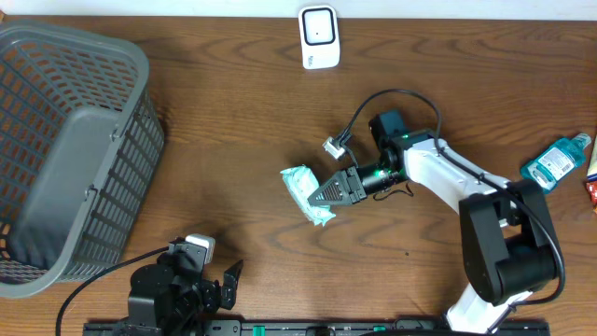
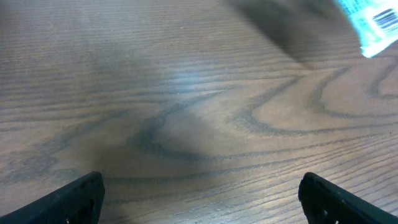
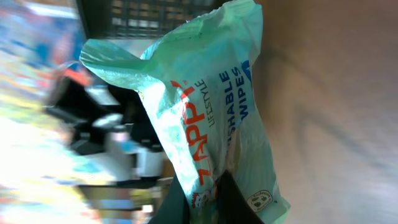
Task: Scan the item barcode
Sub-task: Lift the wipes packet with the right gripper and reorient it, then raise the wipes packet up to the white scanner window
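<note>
The right gripper (image 1: 326, 194) is clamped on the wipes pack (image 1: 303, 189). The scanner (image 1: 318, 37) lies straight beyond it, well apart, toward the far edge. The left gripper (image 2: 208, 202) is spread wide and empty.

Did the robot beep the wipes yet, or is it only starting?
Done: the right gripper is shut on the wipes pack. In hand: it holds the pack over the middle of the table, far from the white scanner at the back edge. Left: carry the pack to the scanner and get it scanned. So probably no beep yet.
</note>
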You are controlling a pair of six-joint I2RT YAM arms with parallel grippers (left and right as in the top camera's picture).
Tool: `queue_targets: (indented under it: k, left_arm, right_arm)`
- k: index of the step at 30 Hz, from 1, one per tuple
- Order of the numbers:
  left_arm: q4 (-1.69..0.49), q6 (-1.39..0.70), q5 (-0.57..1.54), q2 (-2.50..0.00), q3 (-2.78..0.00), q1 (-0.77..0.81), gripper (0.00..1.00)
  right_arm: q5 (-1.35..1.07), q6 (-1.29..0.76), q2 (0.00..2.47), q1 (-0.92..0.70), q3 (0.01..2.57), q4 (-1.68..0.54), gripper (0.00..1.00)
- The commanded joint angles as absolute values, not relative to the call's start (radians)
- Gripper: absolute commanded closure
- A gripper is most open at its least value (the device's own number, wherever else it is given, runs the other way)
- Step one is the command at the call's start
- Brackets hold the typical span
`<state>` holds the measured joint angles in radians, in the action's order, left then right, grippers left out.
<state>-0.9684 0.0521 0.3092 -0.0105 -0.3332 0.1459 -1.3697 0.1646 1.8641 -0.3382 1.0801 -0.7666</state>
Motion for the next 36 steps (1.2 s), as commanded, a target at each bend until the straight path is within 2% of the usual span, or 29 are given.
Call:
queue_targets:
  k: [1, 6, 13, 19, 23, 25, 28, 32, 34, 35, 36]
  left_arm:
    - [-0.980, 0.051, 0.314, -0.006, -0.335, 0.146, 0.01]
    - [-0.980, 0.051, 0.314, -0.006, -0.335, 0.147, 0.01]
    - [-0.981, 0.051, 0.314, -0.006, -0.335, 0.147, 0.01]
    - [-0.980, 0.051, 0.314, -0.006, -0.335, 0.147, 0.01]
    - [-0.980, 0.051, 0.314, -0.006, -0.335, 0.146, 0.01]
    - [-0.980, 0.051, 0.314, -0.006, -0.335, 0.146, 0.01]
    - [-0.981, 0.051, 0.314, -0.006, -0.335, 0.147, 0.01]
    - [-0.980, 0.051, 0.314, -0.006, -0.335, 0.146, 0.01]
    - [-0.980, 0.051, 0.314, -0.006, -0.335, 0.147, 0.01]
    - [-0.980, 0.051, 0.314, -0.006, -0.335, 0.147, 0.01]
    - [-0.980, 0.051, 0.314, -0.006, -0.335, 0.147, 0.01]
  right_arm:
    - [-1.562, 0.096, 1.864, -0.342, 1.078, -0.818, 0.99]
    - [-1.562, -0.156, 1.863, -0.339, 1.078, -0.989, 0.99]
    - [-1.562, -0.122, 1.863, -0.290, 1.078, -1.171, 0.99]
    - [-1.562, 0.107, 1.863, -0.242, 1.078, -1.345, 0.99]
    - [-1.562, 0.360, 1.863, -0.228, 1.079, -1.531, 0.99]
    - [-1.560, 0.537, 1.863, -0.226, 1.085, -1.555, 0.99]
    - [-1.553, 0.786, 1.863, -0.222, 1.106, -1.391, 0.99]
    - [-1.548, 0.823, 1.863, -0.224, 1.116, -1.071, 0.99]
    - [-1.492, 0.692, 1.863, -0.224, 1.117, -0.841, 0.99]
    - [-1.434, 0.570, 1.863, -0.224, 1.118, -0.725, 0.99]
    - [-1.300, 0.355, 1.863, -0.227, 1.119, -0.554, 0.99]
